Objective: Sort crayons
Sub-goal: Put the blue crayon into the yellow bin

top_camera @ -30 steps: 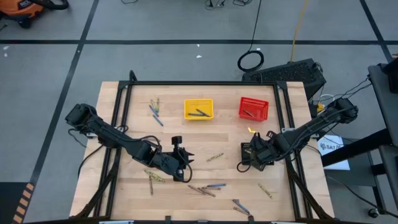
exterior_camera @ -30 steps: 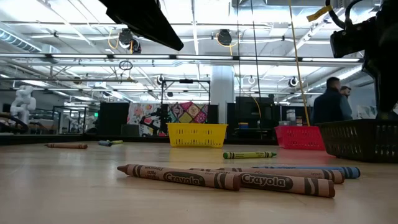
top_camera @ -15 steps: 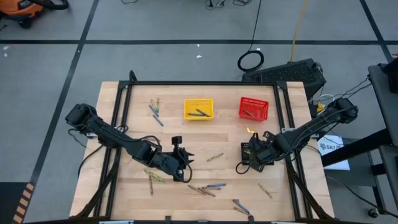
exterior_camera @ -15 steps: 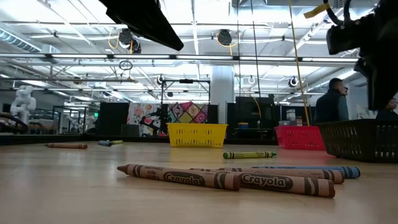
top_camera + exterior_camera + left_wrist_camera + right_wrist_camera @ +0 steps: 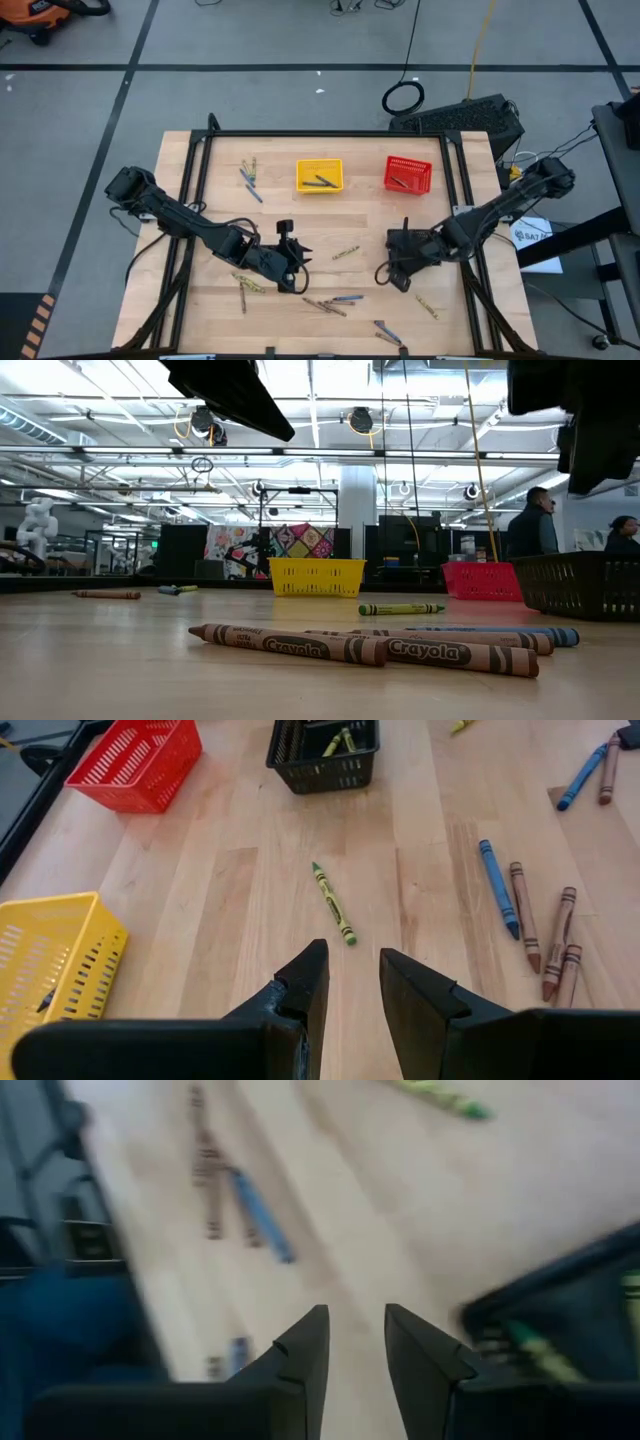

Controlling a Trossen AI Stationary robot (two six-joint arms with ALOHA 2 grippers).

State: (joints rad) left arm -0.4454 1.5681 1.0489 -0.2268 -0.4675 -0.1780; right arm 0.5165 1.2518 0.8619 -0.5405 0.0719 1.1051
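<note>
Right claw (image 5: 398, 270) sits over the table's right-centre, just off the black basket (image 5: 322, 753); fingers (image 5: 300, 1355) nearly closed with a narrow gap, nothing between them. Its wrist view is motion-blurred: a blue crayon (image 5: 258, 1216) and brown ones on bare wood, and a corner of the black basket with a yellow-green crayon inside.

Left claw (image 5: 291, 262) is left of centre over the table (image 5: 200, 300), fingers (image 5: 305, 985) also close together with a small gap, empty. A yellow-green crayon (image 5: 333, 902) lies on the wood ahead of it, apart from the fingertips.

Crayons are scattered:
- a brown/blue cluster (image 5: 330, 302) near the front edge, centre
- a pair (image 5: 386, 331) at the front edge
- one (image 5: 427, 306) front right
- several (image 5: 246, 287) front left, below the left claw
- a few (image 5: 248, 176) back left

Yellow basket (image 5: 319, 176) and red basket (image 5: 407, 174) sit at the back, each holding at least one crayon. Low view: brown crayons (image 5: 290, 644) closest to the camera, people in the room behind.
</note>
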